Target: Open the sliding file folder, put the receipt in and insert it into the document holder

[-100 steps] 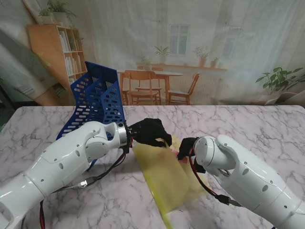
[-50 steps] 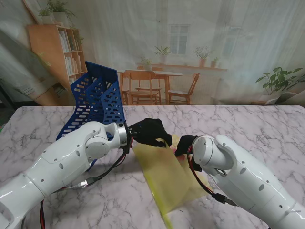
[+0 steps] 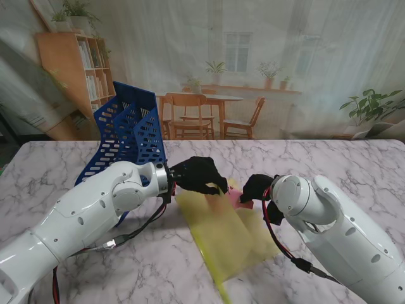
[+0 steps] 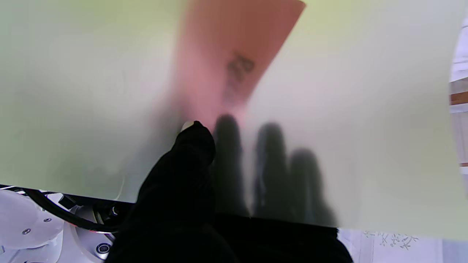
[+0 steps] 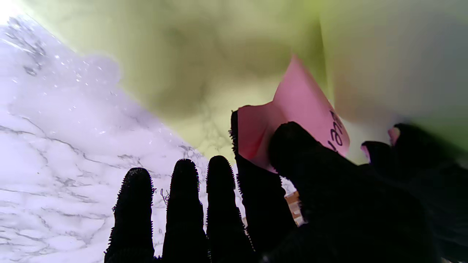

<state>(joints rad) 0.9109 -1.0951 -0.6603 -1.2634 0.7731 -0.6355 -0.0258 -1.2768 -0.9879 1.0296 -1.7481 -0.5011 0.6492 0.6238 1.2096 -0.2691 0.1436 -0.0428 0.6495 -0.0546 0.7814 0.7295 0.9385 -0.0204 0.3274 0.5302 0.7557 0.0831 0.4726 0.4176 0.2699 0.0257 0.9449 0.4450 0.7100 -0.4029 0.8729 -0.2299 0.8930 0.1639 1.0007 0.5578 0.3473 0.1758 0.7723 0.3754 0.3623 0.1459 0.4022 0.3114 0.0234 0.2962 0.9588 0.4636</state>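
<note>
stand view: my right hand (image 3: 255, 188) rose a little, pinching the pink receipt (image 3: 235, 197); my left hand (image 3: 197, 175) gripped the yellow folder (image 3: 224, 237) open, receipt partly in.

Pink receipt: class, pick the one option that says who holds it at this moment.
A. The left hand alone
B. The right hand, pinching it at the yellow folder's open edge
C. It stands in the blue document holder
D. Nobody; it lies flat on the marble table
B. The right hand pinches the pink receipt between thumb and finger at the mouth of the yellow folder, whose flap the left hand holds.
</note>
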